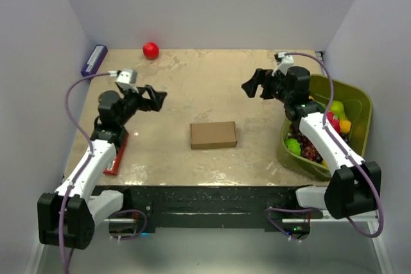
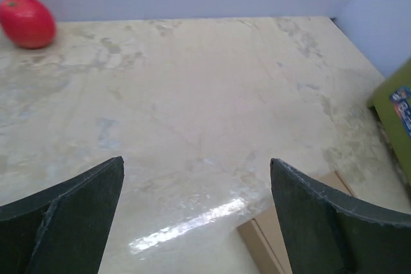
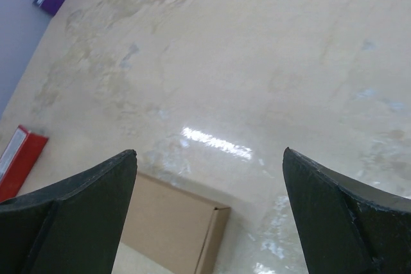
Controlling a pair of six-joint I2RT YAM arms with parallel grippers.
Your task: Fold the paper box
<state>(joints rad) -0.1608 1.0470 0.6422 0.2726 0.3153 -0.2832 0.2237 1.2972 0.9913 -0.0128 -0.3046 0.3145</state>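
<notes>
The paper box (image 1: 213, 135) lies in the middle of the table as a small flat closed brown rectangle, with nothing touching it. My left gripper (image 1: 156, 98) hovers to its upper left, open and empty. My right gripper (image 1: 253, 84) hangs to its upper right, also open and empty. In the left wrist view a corner of the box (image 2: 270, 239) shows low between the wide-spread fingers (image 2: 70, 216). The right wrist view shows the box (image 3: 173, 222) below and between the spread fingers (image 3: 340, 210).
A red ball (image 1: 150, 50) sits at the back, a purple box (image 1: 94, 59) at the back left corner. A red flat pack (image 1: 116, 156) lies under the left arm. A green bin (image 1: 350, 104) of toy fruit stands at the right edge.
</notes>
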